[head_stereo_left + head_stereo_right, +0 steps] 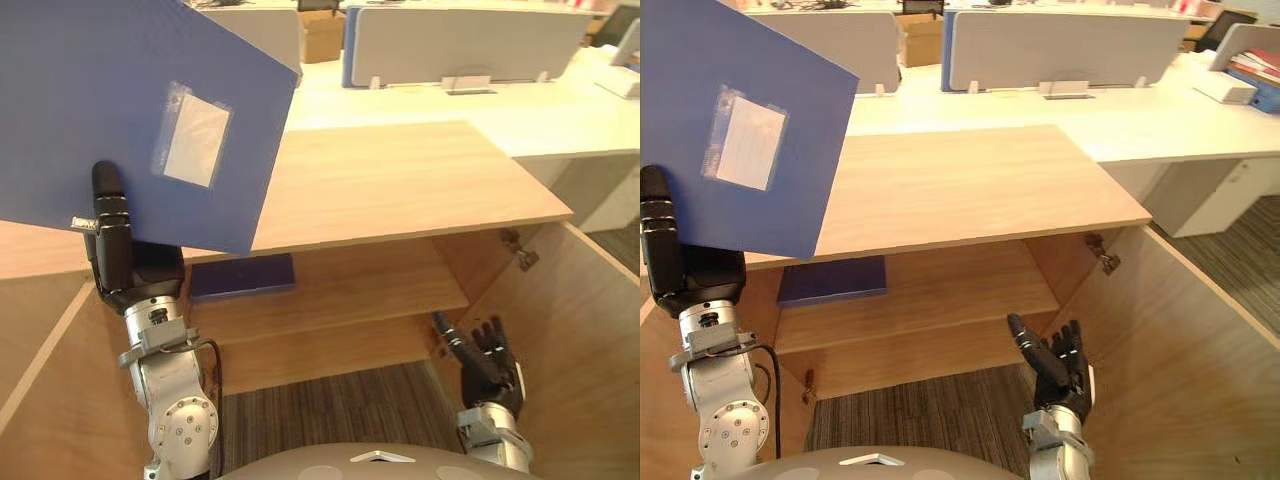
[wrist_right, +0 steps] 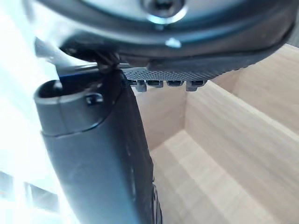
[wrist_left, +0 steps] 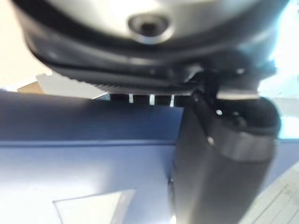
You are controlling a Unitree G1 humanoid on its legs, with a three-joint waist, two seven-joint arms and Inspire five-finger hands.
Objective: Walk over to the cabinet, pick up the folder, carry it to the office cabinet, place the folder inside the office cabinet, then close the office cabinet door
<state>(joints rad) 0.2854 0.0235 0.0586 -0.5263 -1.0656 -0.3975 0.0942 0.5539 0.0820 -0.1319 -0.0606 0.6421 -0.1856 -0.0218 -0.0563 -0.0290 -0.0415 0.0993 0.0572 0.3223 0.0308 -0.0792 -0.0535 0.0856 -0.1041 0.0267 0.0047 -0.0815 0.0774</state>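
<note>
Blue folder (image 1: 130,110) pinched in our left hand (image 1: 130,270), raised at left over the office cabinet (image 1: 400,180) — likely clearing its top before shelving. Our right hand (image 1: 490,365) sits low right, fingers straight — free for the door (image 1: 590,330).

The left arm (image 1: 178,415) was silver-grey — a rounded casing dotted with small screws, a boxy bracket at the wrist. The left hand (image 1: 135,270) and right hand (image 1: 492,362) were black, with segmented fingers; the right had a thin white edge.

Left, folder (image 1: 120,100) above cabinet (image 1: 400,180); book (image 1: 242,277) on shelf (image 1: 360,285) inside.
</note>
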